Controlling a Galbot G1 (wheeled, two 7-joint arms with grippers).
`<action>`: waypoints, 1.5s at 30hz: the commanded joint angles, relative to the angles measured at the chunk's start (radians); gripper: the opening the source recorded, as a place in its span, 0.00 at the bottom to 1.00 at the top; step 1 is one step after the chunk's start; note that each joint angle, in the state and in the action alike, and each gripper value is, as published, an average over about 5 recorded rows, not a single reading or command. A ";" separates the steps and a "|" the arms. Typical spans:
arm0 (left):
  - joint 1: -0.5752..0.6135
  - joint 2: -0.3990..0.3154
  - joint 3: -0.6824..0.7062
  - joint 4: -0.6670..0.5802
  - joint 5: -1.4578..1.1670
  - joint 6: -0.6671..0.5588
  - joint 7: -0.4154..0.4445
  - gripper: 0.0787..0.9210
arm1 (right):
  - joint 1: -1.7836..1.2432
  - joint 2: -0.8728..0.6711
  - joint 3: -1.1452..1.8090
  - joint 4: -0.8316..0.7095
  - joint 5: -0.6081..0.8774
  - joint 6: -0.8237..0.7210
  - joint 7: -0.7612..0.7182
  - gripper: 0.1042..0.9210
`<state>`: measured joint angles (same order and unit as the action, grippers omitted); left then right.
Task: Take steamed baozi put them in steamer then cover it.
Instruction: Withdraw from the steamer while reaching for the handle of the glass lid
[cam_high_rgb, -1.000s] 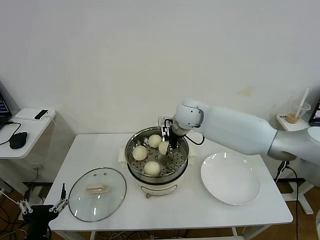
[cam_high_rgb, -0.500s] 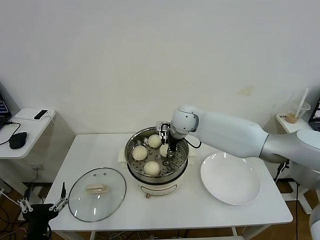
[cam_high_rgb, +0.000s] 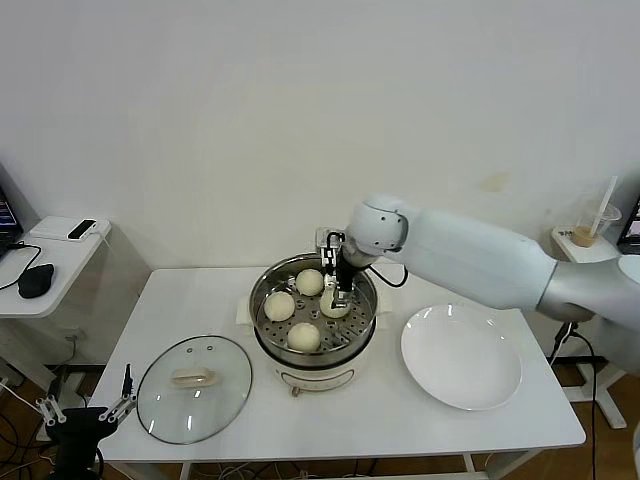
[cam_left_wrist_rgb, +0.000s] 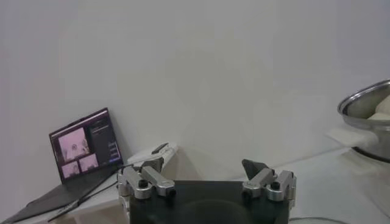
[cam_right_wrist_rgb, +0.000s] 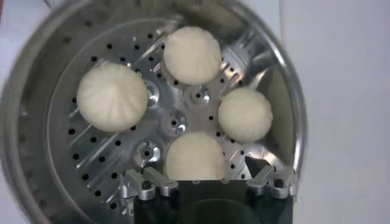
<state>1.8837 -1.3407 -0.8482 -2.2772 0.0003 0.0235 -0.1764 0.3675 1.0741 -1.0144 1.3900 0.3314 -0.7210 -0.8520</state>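
Note:
The steamer (cam_high_rgb: 258, 312) stands mid-table on its cream pot base. Four baozi lie on its perforated floor: one at the back (cam_high_rgb: 309, 282), one on the left (cam_high_rgb: 279, 305), one at the front (cam_high_rgb: 304, 337) and one on the right (cam_high_rgb: 332, 305). My right gripper (cam_high_rgb: 338, 292) hangs open just above the right-hand one. In the right wrist view that baozi (cam_right_wrist_rgb: 195, 155) sits between the spread fingers (cam_right_wrist_rgb: 146, 182), untouched, with the others (cam_right_wrist_rgb: 112, 97) beyond. The cover (cam_high_rgb: 194, 388) lies flat on the table, front left. My left gripper (cam_high_rgb: 85, 405) is parked low at the left, open and empty.
A flat white plate (cam_high_rgb: 462, 356) lies right of the steamer. A side table with a mouse (cam_high_rgb: 36, 280) stands at far left, and a drink cup (cam_high_rgb: 590, 228) at far right. The left wrist view shows a laptop (cam_left_wrist_rgb: 82, 152) and the steamer rim (cam_left_wrist_rgb: 365, 103).
My right gripper lowered the fourth baozi onto the steamer floor, let it go, and rose slightly. The left arm has not moved.

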 joint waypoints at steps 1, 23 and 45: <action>-0.003 0.000 0.001 0.003 0.000 -0.001 -0.002 0.88 | -0.061 -0.132 0.142 0.134 0.139 0.018 0.245 0.88; -0.054 -0.012 0.064 0.073 0.051 -0.057 -0.041 0.88 | -1.345 -0.125 1.300 0.437 -0.162 0.749 0.805 0.88; -0.117 0.025 0.083 0.416 1.281 -0.168 -0.122 0.88 | -1.904 0.229 1.871 0.588 -0.214 0.870 0.735 0.88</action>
<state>1.8027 -1.3359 -0.7862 -1.9847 0.7879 -0.1167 -0.2786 -1.3238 1.1923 0.6456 1.9255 0.1529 0.0892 -0.1333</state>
